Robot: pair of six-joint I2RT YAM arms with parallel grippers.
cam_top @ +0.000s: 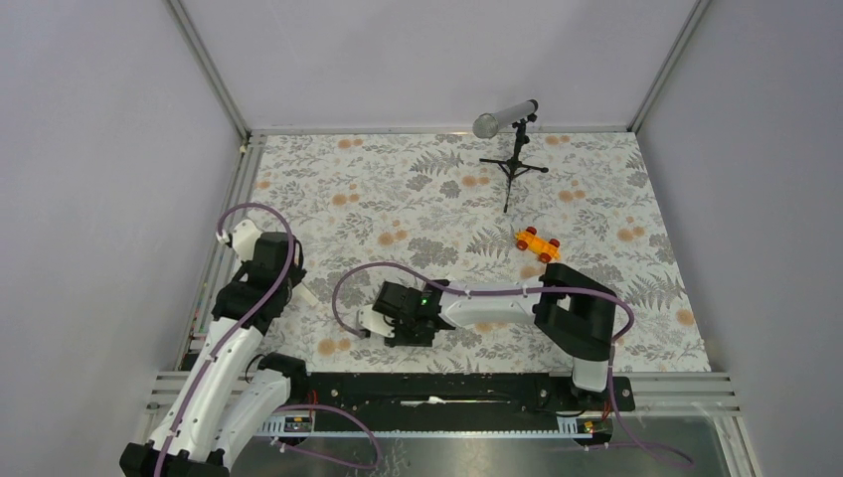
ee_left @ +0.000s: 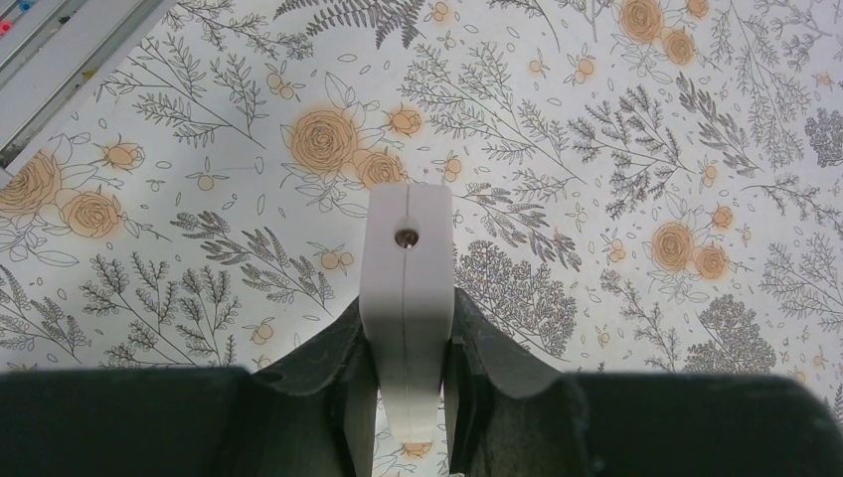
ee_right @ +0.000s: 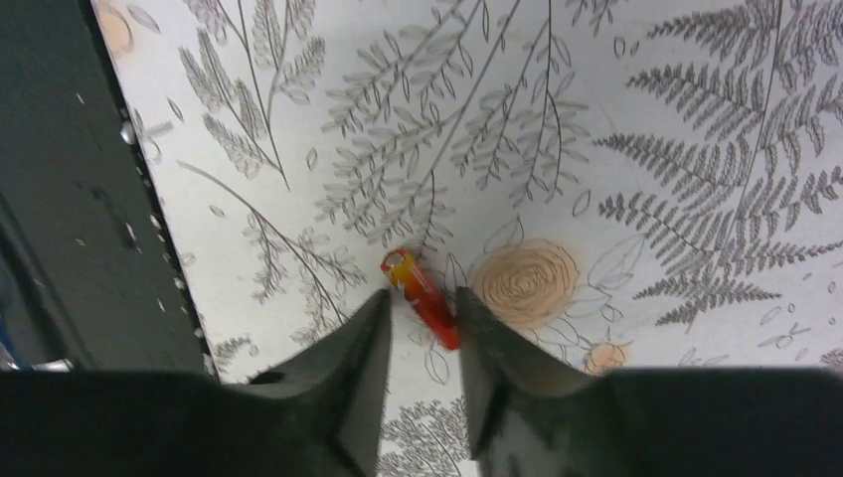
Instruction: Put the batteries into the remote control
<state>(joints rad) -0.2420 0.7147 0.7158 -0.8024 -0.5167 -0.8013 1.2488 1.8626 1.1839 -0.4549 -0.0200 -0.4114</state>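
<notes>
My left gripper (ee_left: 410,310) is shut on the white remote control (ee_left: 408,248), held on its edge above the floral mat, with a seam and a small screw facing the camera. In the top view the left gripper (cam_top: 296,285) is at the mat's left side, and a white end of the remote (cam_top: 311,296) sticks out of it. My right gripper (ee_right: 422,298) is open and low over the mat, its tips on either side of a red-orange battery (ee_right: 410,276) lying flat. In the top view the right gripper (cam_top: 380,321) is near the front middle. The blue battery is out of view.
An orange toy car (cam_top: 537,243) sits right of centre. A telescope on a small tripod (cam_top: 514,164) stands at the back. A black rail (ee_right: 60,199) runs close in front of the right gripper. An aluminium frame (ee_left: 50,60) borders the mat's left edge.
</notes>
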